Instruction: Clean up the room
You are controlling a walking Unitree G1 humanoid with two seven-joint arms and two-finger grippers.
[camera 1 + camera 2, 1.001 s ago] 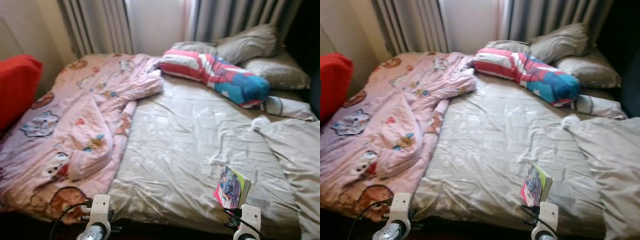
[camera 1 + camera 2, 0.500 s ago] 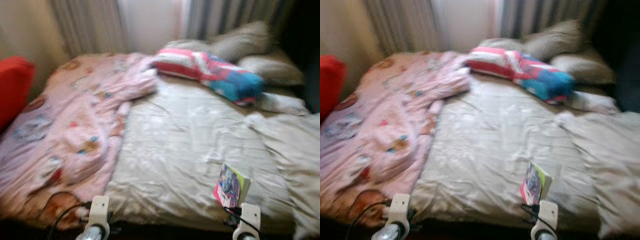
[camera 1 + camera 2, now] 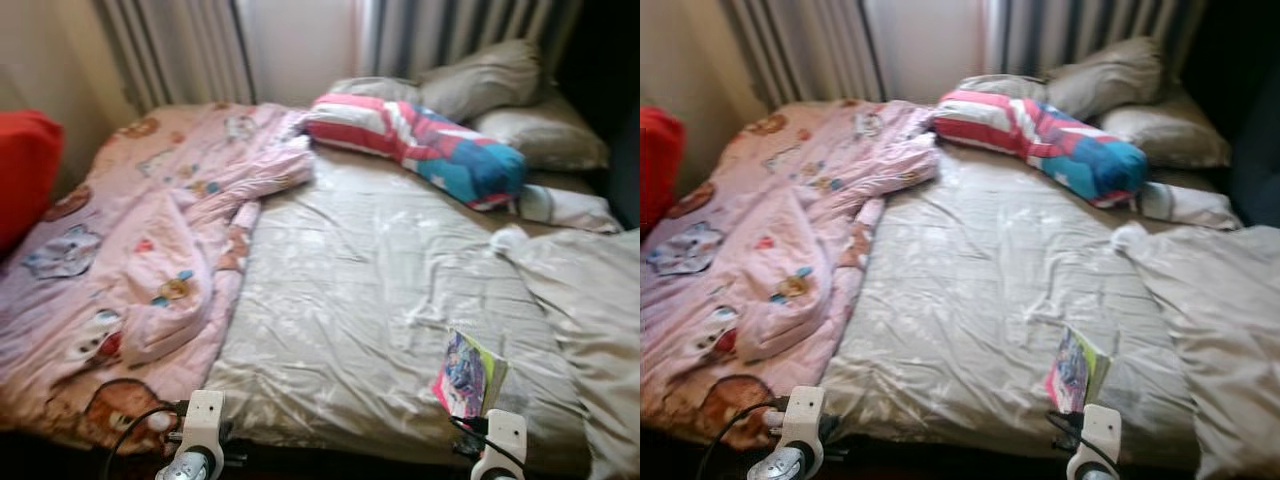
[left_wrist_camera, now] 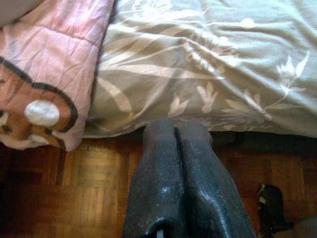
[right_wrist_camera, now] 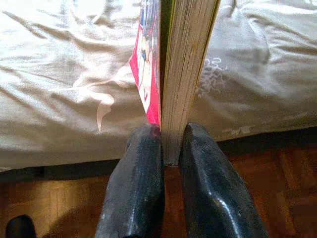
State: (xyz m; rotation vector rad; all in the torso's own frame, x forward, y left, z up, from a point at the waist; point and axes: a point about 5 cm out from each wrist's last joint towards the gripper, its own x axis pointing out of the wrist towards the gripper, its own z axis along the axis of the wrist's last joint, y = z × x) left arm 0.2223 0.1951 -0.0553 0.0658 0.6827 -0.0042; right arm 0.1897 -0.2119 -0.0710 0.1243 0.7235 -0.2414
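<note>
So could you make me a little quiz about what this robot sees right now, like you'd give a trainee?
1. True or false: the right gripper is shut on a book.
2. What lies on the left part of the bed? A) a pink blanket B) a green towel C) a black coat
3. Fill in: the left gripper hangs low at the bed's edge, above the wooden ____.

Key
1. True: its two fingers clamp the book's lower edge.
2. A: the pink blanket with cartoon prints.
3. floor
</note>
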